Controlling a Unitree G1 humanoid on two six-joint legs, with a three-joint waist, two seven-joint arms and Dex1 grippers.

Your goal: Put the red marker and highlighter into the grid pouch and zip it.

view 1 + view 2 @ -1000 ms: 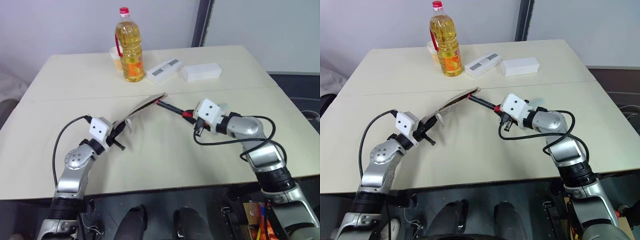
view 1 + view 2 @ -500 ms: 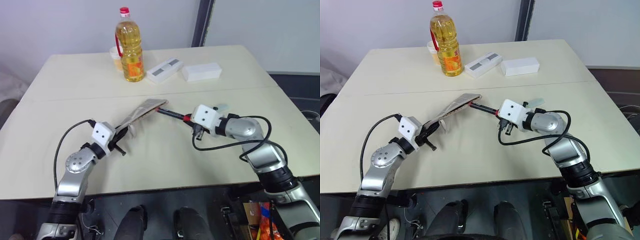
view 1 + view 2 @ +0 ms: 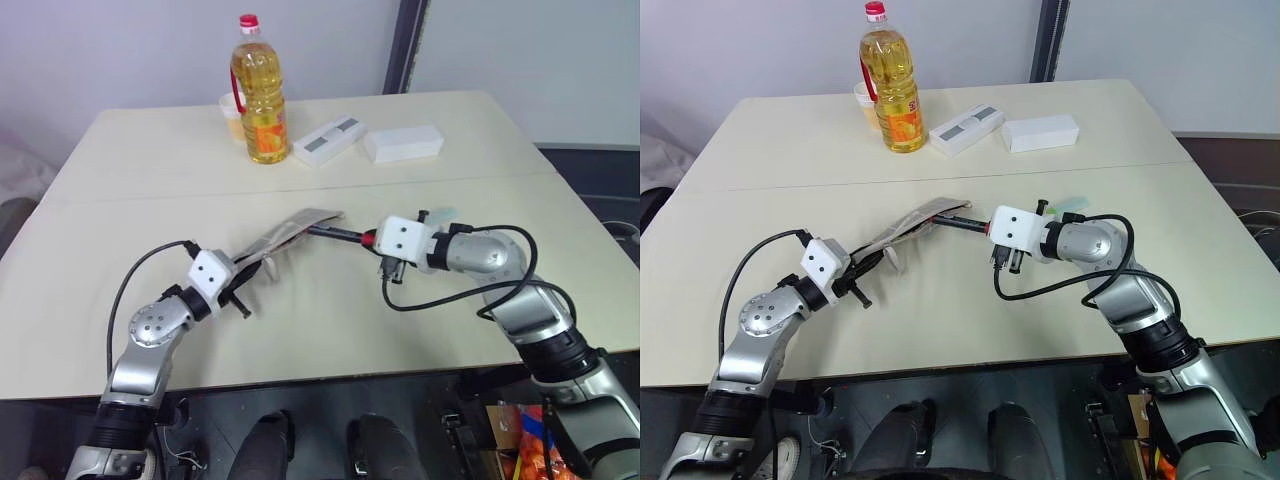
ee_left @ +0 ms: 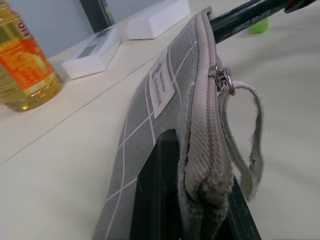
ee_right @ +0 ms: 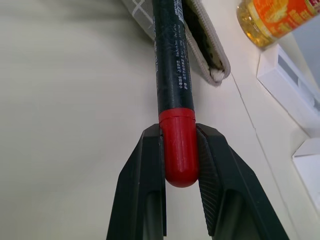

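The grid pouch [image 3: 285, 233] is grey with white lines and lies slanted just above the table's middle. My left gripper [image 3: 238, 287] is shut on its near end. Its zipper pull and cord [image 4: 223, 80] hang at the side, and the far end gapes open. The red marker [image 5: 172, 75] is black with a red cap. My right gripper [image 5: 178, 131] is shut on that cap. The marker's black end [image 3: 330, 231] reaches the pouch's open end; whether it is inside I cannot tell. The light-green highlighter [image 3: 440, 213] lies on the table behind my right wrist.
A bottle of yellow oil [image 3: 259, 90] stands at the back with a small cup [image 3: 229, 107] behind it. Two white boxes [image 3: 327, 139] [image 3: 403, 143] lie to its right. The table's near edge [image 3: 330, 375] runs below both arms.
The pouch's far end has sunk toward the table. My right gripper has rolled and kept the marker at the pouch's open end.
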